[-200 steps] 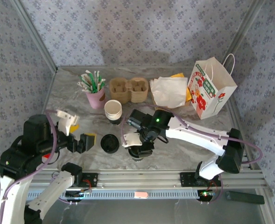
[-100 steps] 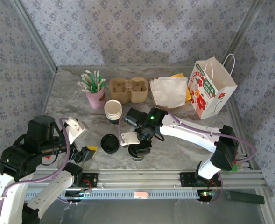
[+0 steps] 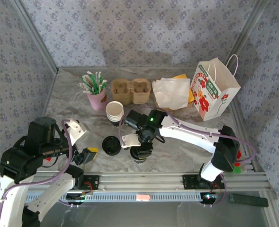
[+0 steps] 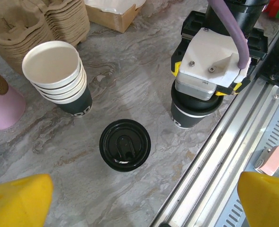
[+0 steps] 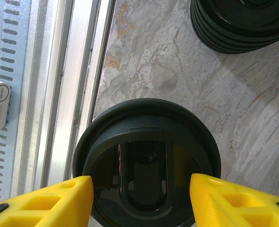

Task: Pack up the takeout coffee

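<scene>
My right end effector point(image 5: 139, 201) is over the takeout coffee point(image 5: 146, 142); whether it grips cannot be told. The coffee stands on the tabletop point(image 5: 167, 75) beside the front rail point(image 5: 77, 71). My left end effector point(image 4: 141, 201) is wide.

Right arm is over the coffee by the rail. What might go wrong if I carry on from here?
1. The right gripper is over the coffee cup and whether it grips cannot be told, so lowering now may press on the lid or tip the cup.
2. The cup stands beside the metal rail at the table's near edge; a sideways nudge may knock it onto that rail.
</scene>
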`<state>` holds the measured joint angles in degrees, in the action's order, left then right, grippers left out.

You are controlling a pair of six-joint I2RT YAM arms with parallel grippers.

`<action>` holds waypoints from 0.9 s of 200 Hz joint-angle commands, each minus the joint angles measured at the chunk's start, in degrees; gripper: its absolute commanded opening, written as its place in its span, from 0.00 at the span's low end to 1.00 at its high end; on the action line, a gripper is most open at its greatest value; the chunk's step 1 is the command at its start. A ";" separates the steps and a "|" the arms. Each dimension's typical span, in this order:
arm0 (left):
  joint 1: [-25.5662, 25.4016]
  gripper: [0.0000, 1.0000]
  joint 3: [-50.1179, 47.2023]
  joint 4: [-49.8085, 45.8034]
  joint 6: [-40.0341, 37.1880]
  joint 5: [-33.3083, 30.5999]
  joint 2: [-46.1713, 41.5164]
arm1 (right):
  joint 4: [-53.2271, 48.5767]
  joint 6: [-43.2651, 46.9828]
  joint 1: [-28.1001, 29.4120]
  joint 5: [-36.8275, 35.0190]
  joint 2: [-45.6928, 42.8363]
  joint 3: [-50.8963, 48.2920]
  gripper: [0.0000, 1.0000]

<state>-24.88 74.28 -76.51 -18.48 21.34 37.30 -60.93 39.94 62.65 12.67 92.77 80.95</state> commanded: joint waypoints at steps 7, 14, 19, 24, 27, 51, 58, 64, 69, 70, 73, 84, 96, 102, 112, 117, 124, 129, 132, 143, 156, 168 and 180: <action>-0.34 1.00 -0.50 0.75 -0.59 -0.77 0.92 | 0.19 0.84 0.54 -0.93 1.08 -0.11 0.57; -0.34 1.00 -0.55 0.83 -0.51 -0.81 0.89 | 0.33 0.84 0.54 -1.05 1.22 -0.35 0.57; -0.41 1.00 -0.61 0.92 -0.44 -0.78 0.93 | 0.49 0.84 0.54 -1.15 1.31 -0.46 0.57; -0.43 1.00 -0.63 0.97 -0.35 -0.84 0.92 | 0.54 0.82 0.54 -1.24 1.49 -0.68 0.56; -0.43 1.00 -0.63 1.03 -0.33 -0.87 0.92 | 0.55 0.84 0.54 -1.31 1.56 -0.73 0.56; -0.42 1.00 -0.77 1.23 -0.08 -0.91 1.01 | 0.70 0.84 0.59 -1.24 1.86 -1.31 0.55; -0.51 1.00 -0.80 1.27 0.00 -0.87 1.02 | 0.72 0.84 0.61 -1.24 1.93 -1.47 0.54; -0.52 1.00 -0.89 1.32 0.02 -0.87 1.00 | 0.81 0.84 0.62 -1.24 1.99 -1.71 0.54; -0.51 1.00 -0.89 1.36 0.11 -0.86 1.02 | 0.81 0.84 0.54 -1.24 2.05 -1.84 0.53; -0.51 1.00 -0.85 1.36 0.11 -0.86 1.02 | 0.81 0.84 0.54 -1.24 2.05 -1.89 0.53; -0.52 1.00 -0.89 1.39 0.11 -0.86 0.99 | 0.87 0.84 0.54 -1.24 2.00 -1.99 0.53; -0.52 0.99 -0.98 1.36 0.20 -0.86 1.10 | 0.92 0.71 0.53 -1.33 2.01 -2.35 0.52; -0.57 1.00 -0.98 1.44 0.29 -0.86 1.11 | 0.90 0.65 0.54 -1.49 2.04 -2.61 0.51; -0.60 0.99 -0.98 1.45 0.32 -0.95 1.11 | 1.03 0.62 0.58 -1.59 1.97 -2.80 0.51; -0.60 1.00 -0.98 1.45 0.37 -0.96 1.20 | 1.21 0.39 0.57 -1.85 1.87 -3.20 0.50; -0.60 1.00 -0.90 1.45 0.46 -1.02 1.19 | 1.25 0.32 0.54 -1.83 1.77 -3.35 0.50; -0.61 1.00 -0.87 1.53 0.53 -1.04 1.28 | 1.41 0.23 0.54 -1.90 1.69 -3.71 0.50; -0.60 1.00 -0.85 1.56 0.55 -1.11 1.35 | 1.50 0.14 0.55 -2.01 1.62 -3.89 0.50; -0.60 1.00 -0.81 1.54 0.62 -1.05 1.37 | 1.58 0.09 0.54 -2.11 1.60 -4.05 0.49; -0.60 1.00 -0.72 1.50 0.72 -1.04 1.47 | 2.13 -0.37 0.59 -2.55 1.40 -4.56 0.49; -0.60 1.00 -0.53 1.41 0.81 -1.15 1.63 | 2.73 -0.72 0.63 -2.90 1.32 -5.07 0.49; -0.60 1.00 -0.33 1.36 0.88 -1.22 1.81 | 3.33 -1.09 0.63 -3.09 1.29 -5.51 0.48; -0.60 1.00 -0.11 1.39 0.95 -1.31 1.98 | 4.08 -1.48 0.65 -3.17 1.18 -6.08 0.48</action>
<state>-25.19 73.65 -76.31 -17.93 20.10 38.46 -56.64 39.68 62.76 12.16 92.47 78.00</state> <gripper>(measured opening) 0.994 0.487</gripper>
